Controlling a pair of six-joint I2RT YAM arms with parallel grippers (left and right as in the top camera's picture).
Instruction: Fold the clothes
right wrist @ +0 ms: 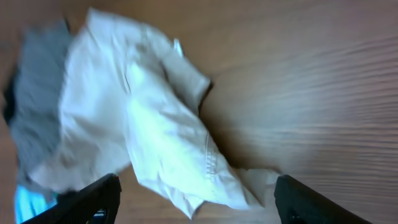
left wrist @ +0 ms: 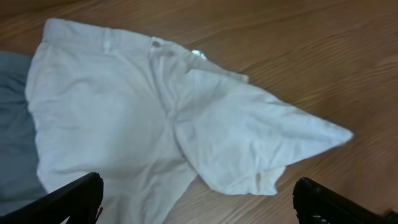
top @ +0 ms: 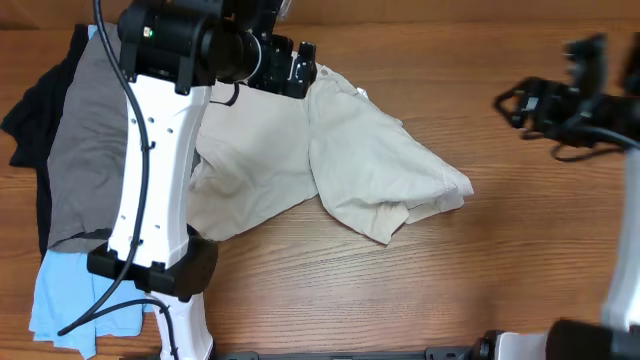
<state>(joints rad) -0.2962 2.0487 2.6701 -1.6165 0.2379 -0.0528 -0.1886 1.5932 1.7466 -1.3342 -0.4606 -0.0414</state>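
The cream khaki shorts [top: 330, 160] lie spread on the wooden table, one leg folded over and pointing right. They also show in the left wrist view [left wrist: 155, 118] and the right wrist view [right wrist: 149, 130]. My left gripper [top: 297, 68] hovers over the waistband at the back; its fingers [left wrist: 199, 202] are wide apart and empty. My right gripper [top: 515, 103] hangs above bare table to the right of the shorts; its fingers [right wrist: 196, 202] are wide apart and empty.
A pile of other clothes lies at the left: grey shorts [top: 85, 140], a black garment [top: 30, 115] and a light-blue garment [top: 65, 300]. The left arm's white forearm hangs over the shorts' left edge.
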